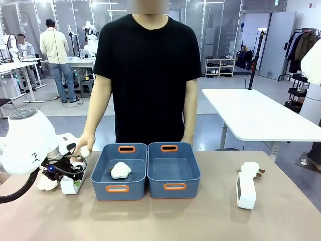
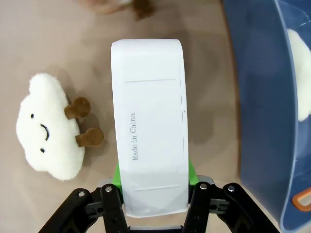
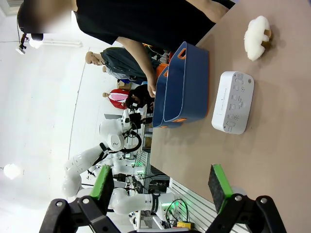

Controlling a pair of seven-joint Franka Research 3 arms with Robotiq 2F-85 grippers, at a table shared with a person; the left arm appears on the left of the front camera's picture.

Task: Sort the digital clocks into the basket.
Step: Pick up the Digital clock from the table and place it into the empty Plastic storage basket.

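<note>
My left gripper (image 1: 70, 182) is shut on a white digital clock (image 1: 67, 187) at the table's left, just left of the baskets. In the left wrist view this clock (image 2: 150, 121) sits lengthwise between the green pads (image 2: 192, 174), its plain back facing up. Two identical blue-grey baskets stand side by side mid-table. The left basket (image 1: 108, 163) holds a white plush toy (image 1: 120, 170) and the right basket (image 1: 173, 170) is bare. A second clock (image 1: 246, 191) stands on the table at the right, its buttoned face (image 3: 233, 102) towards my right gripper (image 3: 160, 189), which is open and well short of it.
A cloud plush (image 2: 46, 128) lies on the table beside the held clock. Another plush (image 1: 251, 169) lies behind the right clock. The person stands at the far edge, one hand (image 1: 83, 149) down by my left gripper on a white soft thing.
</note>
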